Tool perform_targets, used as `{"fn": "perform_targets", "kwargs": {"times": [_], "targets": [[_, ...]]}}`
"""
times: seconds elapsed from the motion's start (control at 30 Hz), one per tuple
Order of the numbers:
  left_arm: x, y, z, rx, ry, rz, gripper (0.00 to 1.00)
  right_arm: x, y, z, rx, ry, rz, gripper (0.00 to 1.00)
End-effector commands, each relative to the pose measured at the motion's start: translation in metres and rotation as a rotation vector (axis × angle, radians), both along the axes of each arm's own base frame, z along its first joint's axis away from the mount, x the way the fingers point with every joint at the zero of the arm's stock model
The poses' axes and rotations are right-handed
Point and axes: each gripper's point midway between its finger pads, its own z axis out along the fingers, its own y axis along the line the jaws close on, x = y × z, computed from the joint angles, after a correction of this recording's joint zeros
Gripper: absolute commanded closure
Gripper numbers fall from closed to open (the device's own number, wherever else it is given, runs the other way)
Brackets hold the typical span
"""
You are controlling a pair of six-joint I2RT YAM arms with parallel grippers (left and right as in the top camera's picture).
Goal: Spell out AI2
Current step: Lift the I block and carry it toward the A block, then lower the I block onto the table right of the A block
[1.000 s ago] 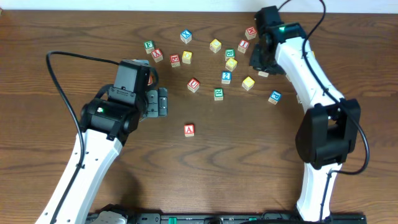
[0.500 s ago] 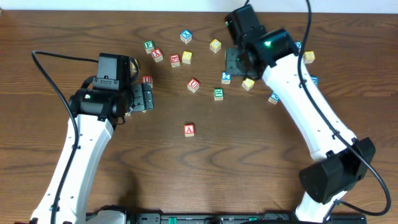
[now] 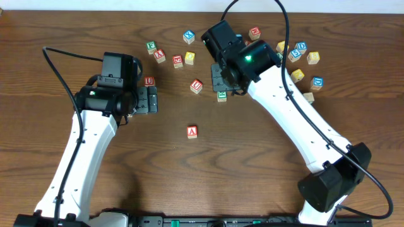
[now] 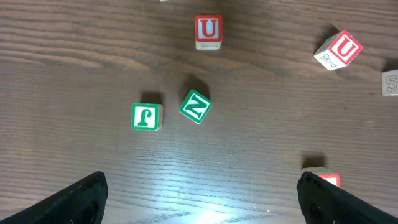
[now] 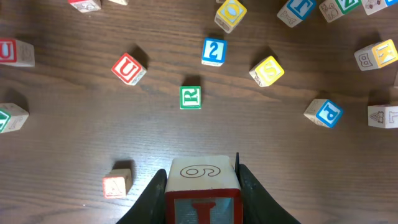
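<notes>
My right gripper (image 5: 202, 205) is shut on a red-edged I block (image 5: 202, 190) with a 6 on its top face, held above the table. In the overhead view this gripper (image 3: 219, 74) hangs over the middle blocks. The red A block (image 3: 192, 131) lies alone nearer the front and also shows in the right wrist view (image 5: 117, 182). The blue 2 block (image 5: 213, 51) sits beyond a green R block (image 5: 190, 98); the arm hides it overhead. My left gripper (image 3: 153, 99) is open and empty, well above bare wood (image 4: 199, 205).
Loose letter blocks lie scattered across the back: a red U (image 3: 196, 86), a green block (image 3: 221, 96), a cluster at the back right (image 3: 302, 53). A small red block (image 3: 149, 81) lies just beside my left gripper. Green J (image 4: 147, 117) and N (image 4: 195, 106) lie ahead of it.
My right arm has swung left from the back right cluster to over the middle blocks, carrying the I block. My left gripper drew back to the left, then held.
</notes>
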Motion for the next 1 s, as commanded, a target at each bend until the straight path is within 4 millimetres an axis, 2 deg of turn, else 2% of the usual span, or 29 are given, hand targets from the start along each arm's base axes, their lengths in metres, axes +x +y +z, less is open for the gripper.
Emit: {"fn": "perform_targets", "kwargs": {"times": [0.0, 0.23, 0.4, 0.63, 0.7, 0.83, 0.97], "targets": [[0.000, 0.009, -0.005, -0.009, 0.016, 0.008, 0.04, -0.007, 0.001, 0.000, -0.022, -0.011, -0.006, 0.95], [0.001, 0.022, -0.004, -0.140, 0.020, 0.038, 0.04, -0.024, 0.010, -0.034, -0.055, 0.040, 0.018, 0.99], [0.000, 0.026, -0.004, -0.162, 0.026, 0.051, 0.04, -0.035, 0.020, -0.051, -0.044, 0.032, 0.044, 0.99], [0.000, 0.026, -0.004, -0.162, 0.026, 0.051, 0.04, -0.062, 0.031, -0.069, 0.037, 0.025, 0.053, 0.95], [0.000, 0.026, -0.004, -0.162, 0.026, 0.051, 0.04, -0.071, 0.029, -0.079, 0.050, 0.024, 0.038, 0.93], [0.000, 0.026, -0.004, -0.161, 0.026, 0.052, 0.04, -0.080, 0.027, -0.099, 0.055, 0.040, 0.005, 0.89], [0.000, 0.026, -0.004, -0.161, 0.026, 0.052, 0.04, -0.082, 0.029, -0.112, 0.071, 0.036, -0.006, 0.86]]}}
